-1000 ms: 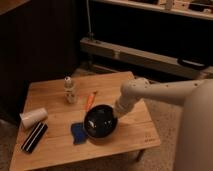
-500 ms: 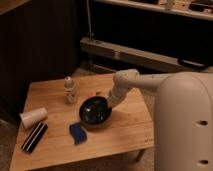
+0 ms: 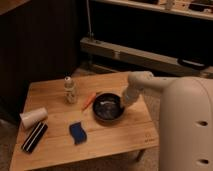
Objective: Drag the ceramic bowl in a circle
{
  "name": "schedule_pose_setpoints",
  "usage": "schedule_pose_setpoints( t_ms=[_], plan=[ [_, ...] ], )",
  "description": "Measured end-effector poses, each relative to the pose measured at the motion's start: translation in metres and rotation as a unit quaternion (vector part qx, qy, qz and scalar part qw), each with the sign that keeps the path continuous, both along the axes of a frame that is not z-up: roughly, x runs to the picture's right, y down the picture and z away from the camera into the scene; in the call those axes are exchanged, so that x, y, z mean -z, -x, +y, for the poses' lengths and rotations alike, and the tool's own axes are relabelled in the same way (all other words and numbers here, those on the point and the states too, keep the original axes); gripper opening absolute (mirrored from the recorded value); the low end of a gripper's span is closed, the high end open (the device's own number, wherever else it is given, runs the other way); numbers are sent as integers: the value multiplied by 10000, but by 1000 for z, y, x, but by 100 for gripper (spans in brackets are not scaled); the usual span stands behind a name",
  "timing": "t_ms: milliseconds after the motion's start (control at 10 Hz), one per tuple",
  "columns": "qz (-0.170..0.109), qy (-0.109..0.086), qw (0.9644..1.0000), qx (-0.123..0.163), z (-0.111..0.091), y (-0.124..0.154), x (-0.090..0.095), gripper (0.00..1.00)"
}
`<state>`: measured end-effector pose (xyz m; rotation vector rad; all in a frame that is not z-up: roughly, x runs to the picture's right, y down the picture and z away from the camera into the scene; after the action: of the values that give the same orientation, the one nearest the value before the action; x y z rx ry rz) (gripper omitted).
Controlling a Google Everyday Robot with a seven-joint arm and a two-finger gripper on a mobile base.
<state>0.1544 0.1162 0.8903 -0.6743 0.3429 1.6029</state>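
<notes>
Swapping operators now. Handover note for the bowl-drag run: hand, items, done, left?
Hand: down at the right rim of the ceramic bowl, arm reaching in from the right.
Bowl: right of centre on the wooden table, upright. It has moved back and to the right over the last second, away from the blue sponge.
Nearby: orange object at its left edge, small bottle further left, white paper cup and black case at far left.
Done: part of the arc.
Left: likely the rest of the circle; mind the orange object.
</notes>
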Motion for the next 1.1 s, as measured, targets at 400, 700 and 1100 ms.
schedule_pose_setpoints(
  t_ms=[400,700,1100],
  plan=[
    [705,-84,9973,-204,36,-84,44,19],
    [667,-153,9977,29,68,-105,84,19],
    [255,-331,9982,434,83,-63,112,19]
  ],
)
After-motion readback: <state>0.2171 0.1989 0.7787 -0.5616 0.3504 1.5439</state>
